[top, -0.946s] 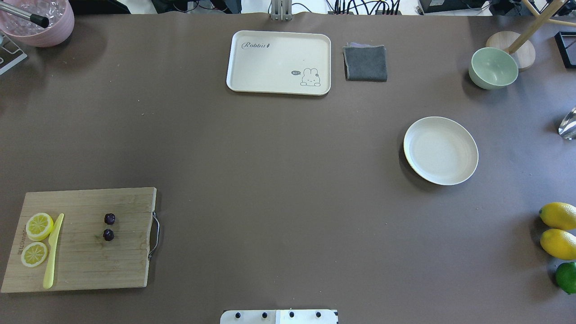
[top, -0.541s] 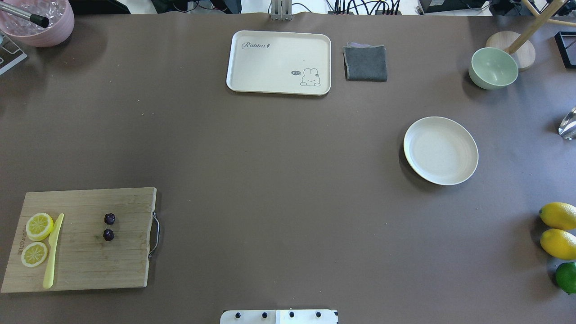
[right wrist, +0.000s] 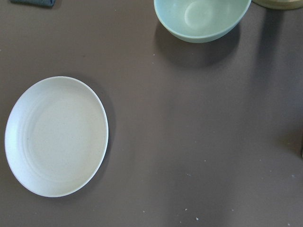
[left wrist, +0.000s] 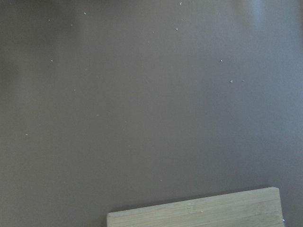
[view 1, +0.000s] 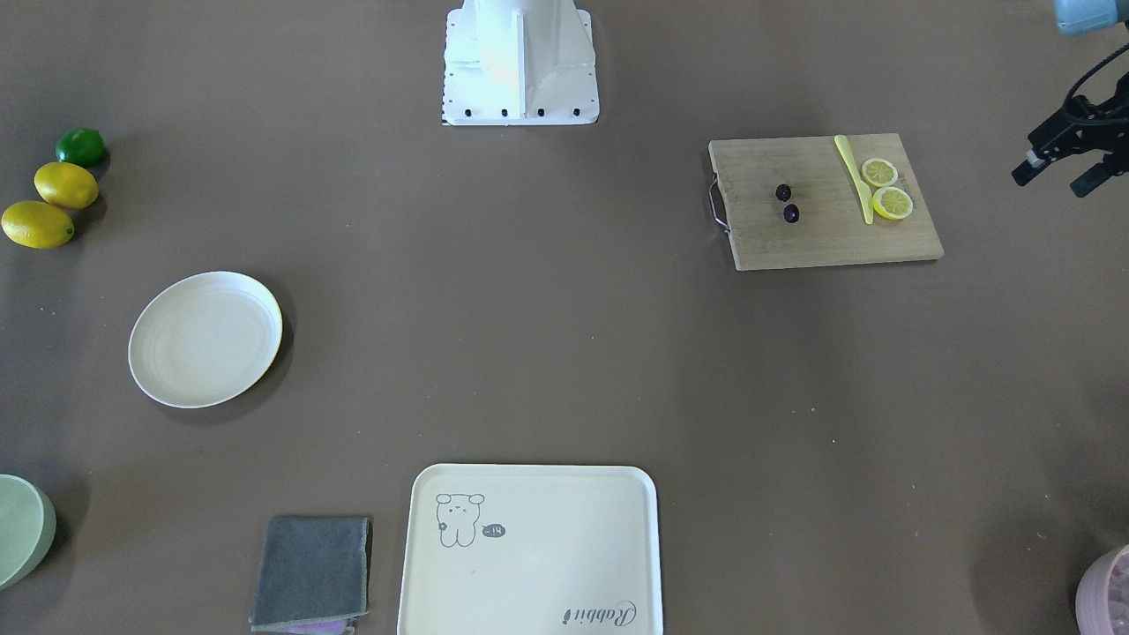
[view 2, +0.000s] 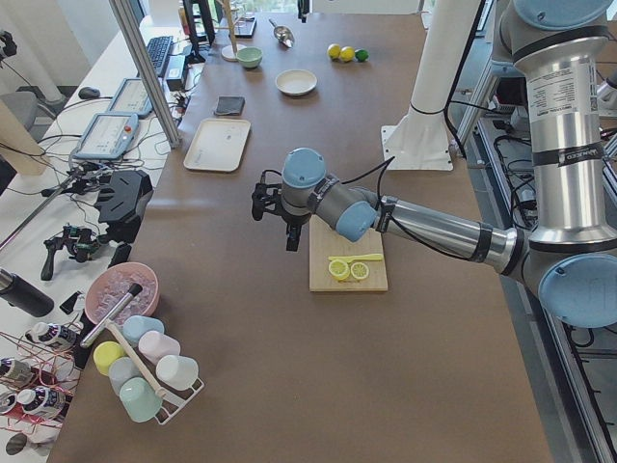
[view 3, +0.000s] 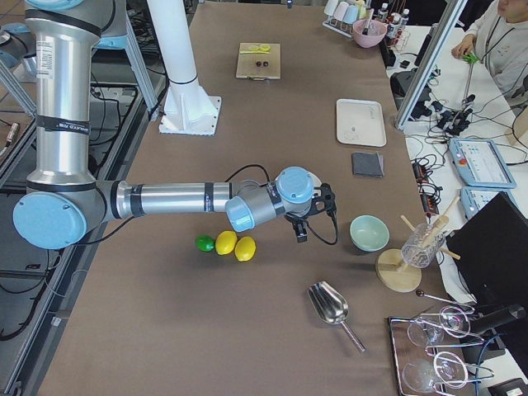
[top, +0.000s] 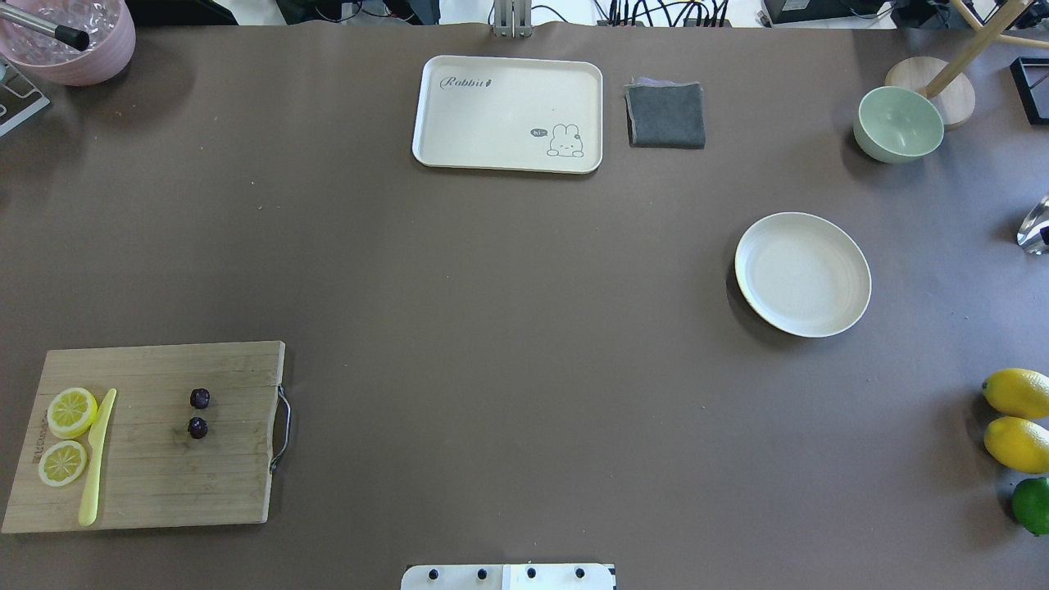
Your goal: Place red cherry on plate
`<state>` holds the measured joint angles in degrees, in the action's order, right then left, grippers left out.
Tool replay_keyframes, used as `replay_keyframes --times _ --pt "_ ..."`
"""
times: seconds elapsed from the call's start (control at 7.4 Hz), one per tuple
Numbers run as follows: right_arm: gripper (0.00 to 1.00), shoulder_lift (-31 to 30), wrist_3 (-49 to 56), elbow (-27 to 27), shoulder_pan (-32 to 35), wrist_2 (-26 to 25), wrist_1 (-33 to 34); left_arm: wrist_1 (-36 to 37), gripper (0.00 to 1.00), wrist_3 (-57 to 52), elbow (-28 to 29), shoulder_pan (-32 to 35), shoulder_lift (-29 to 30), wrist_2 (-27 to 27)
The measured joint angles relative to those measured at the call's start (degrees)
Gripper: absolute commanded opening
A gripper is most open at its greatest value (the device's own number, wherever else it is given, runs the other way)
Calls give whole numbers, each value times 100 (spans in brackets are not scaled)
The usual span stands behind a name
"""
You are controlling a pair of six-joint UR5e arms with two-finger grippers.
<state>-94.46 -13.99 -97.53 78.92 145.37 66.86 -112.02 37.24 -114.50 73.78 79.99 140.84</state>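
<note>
The red cherry (top: pixel 197 427) is a pair of dark maroon balls lying on a wooden cutting board (top: pixel 164 483) at the near left; it also shows in the front-facing view (view 1: pixel 791 212). The round cream plate (top: pixel 803 274) sits bare at the right, and fills the left of the right wrist view (right wrist: pixel 56 136). My left gripper (view 1: pixel 1054 176) hovers open beyond the board's outer end, well away from the cherry. My right gripper (view 3: pixel 309 221) shows only in the exterior right view, near the green bowl, and it is open.
On the board lie two lemon slices (top: pixel 71 411) and a yellow knife (top: pixel 97 459). A cream tray (top: pixel 508 106), grey cloth (top: pixel 665 115) and green bowl (top: pixel 897 123) stand at the back. Two lemons (top: pixel 1016 393) and a lime (top: pixel 1031 504) sit near the right edge.
</note>
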Motion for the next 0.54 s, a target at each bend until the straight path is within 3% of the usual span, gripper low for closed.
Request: replay_keyframes --times 0.27,0.54 --pt "85 316 -818 153 -772 -321 -142 -60 97 309 -209 -134 -173 -6" --pt "77 849 -1236 662 -1304 -398 -170 -67 97 507 -329 -255 -280 71"
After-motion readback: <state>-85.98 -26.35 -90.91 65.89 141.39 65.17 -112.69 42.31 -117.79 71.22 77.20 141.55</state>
